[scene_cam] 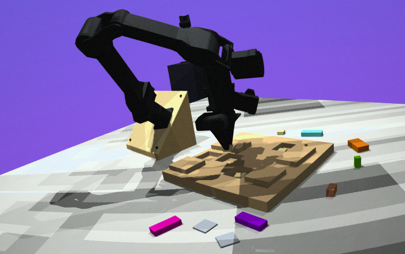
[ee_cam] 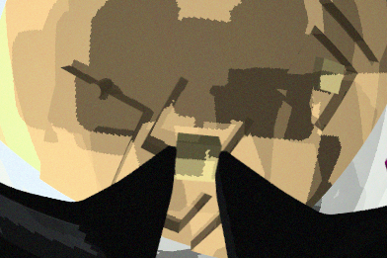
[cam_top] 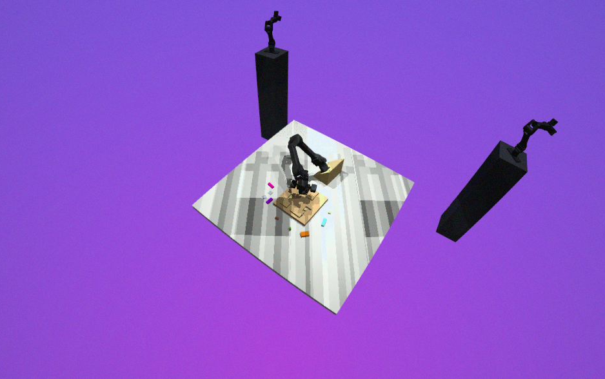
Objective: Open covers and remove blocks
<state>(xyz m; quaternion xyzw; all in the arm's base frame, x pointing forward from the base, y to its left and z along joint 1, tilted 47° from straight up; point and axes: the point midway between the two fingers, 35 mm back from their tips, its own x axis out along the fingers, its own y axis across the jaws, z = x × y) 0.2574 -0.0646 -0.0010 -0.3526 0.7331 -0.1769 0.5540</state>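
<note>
Puzzle board (cam_top: 304, 221) (scene_cam: 197, 181) (ee_cam: 54, 157) lay at the centre of the exterior frame. We saw wells exposed beside three raised covers: a left cover (scene_cam: 186, 163), a right cover (scene_cam: 294, 157) and a front cover (scene_cam: 265, 177). Whether every cover was fully open we could not tell.

The gripper (cam_top: 303, 192) (scene_cam: 228, 148) (ee_cam: 196, 158) was closed on a pale block (scene_cam: 231, 147) (ee_cam: 196, 165), low over the board; clearance from its well was unclear. We judged its lift to be the step in hand. Two pale pieces, a front well piece (scene_cam: 239, 174) (ee_cam: 330, 83) and a right well piece (scene_cam: 282, 149), remained in wells.

A pale table block (cam_top: 329, 212) (scene_cam: 280, 132) rested at upper right, possibly already extracted. We noted a cyan block (cam_top: 324, 222) (scene_cam: 311, 133) and an orange block (cam_top: 304, 234) (scene_cam: 358, 145) at right, and a magenta block (cam_top: 270, 185) (scene_cam: 165, 225) and a purple block (cam_top: 269, 200) (scene_cam: 251, 221) below, likely limiting set-down places.
</note>
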